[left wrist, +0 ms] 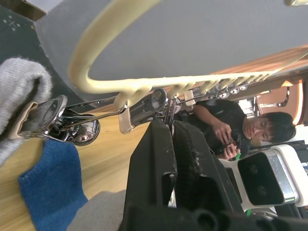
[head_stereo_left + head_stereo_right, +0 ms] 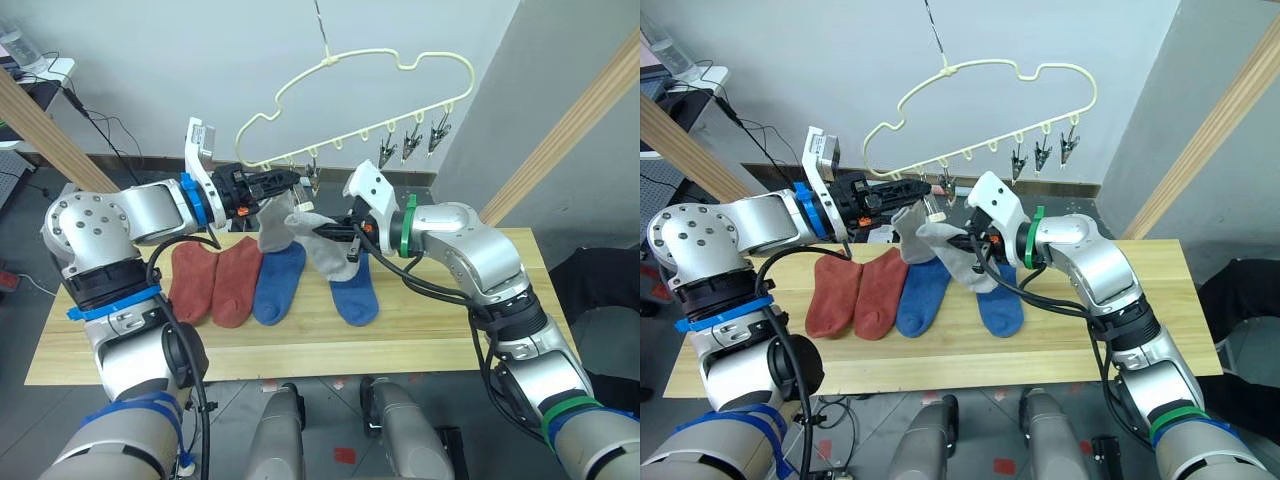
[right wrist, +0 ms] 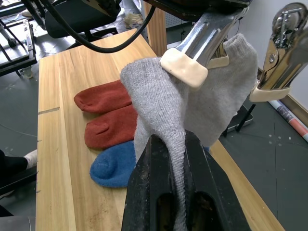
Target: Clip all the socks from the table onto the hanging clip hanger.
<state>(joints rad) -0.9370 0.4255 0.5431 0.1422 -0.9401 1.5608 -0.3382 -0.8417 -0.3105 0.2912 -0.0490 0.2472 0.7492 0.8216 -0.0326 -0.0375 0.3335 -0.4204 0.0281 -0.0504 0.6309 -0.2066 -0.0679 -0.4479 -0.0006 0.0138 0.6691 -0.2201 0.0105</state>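
Nearest the head camera, the two silver arms reach forward over the long light wooden plank table [image 2: 440,330]. On the planks lie four short knit socks in a row: two rust-red socks [image 2: 215,280] side by side, touching, toward the robot's left, then a blue sock [image 2: 280,283] just beside them, and a second blue sock [image 2: 356,290] further right, partly covered by the right arm's cables and wrist.

Above the table hangs the pale yellow cloud-shaped wire clip hanger [image 2: 372,62] on a thin metal hook, with small metal clips [image 2: 412,142] along its lower edge. One light grey sock [image 2: 275,225] hangs from a clip near the hanger's left end. The left gripper [image 2: 290,180] is raised to that end of the hanger, its black fingers drawn close together at a metal clip [image 1: 144,107]; whether they squeeze the clip I cannot tell, as the fingers hide the contact.

The right gripper [image 3: 168,149] clamps a second light grey sock [image 3: 159,103] between its black fingers. That sock's upper edge sits in the cream-padded jaws of a clip [image 3: 185,65]; an empty clip [image 3: 276,53] hangs just beside it.

Slanted round wooden poles [image 2: 575,120] flank the scene. A seated person in dark clothes [image 1: 226,122] shows in the left wrist view, partly cut off behind the fingers.
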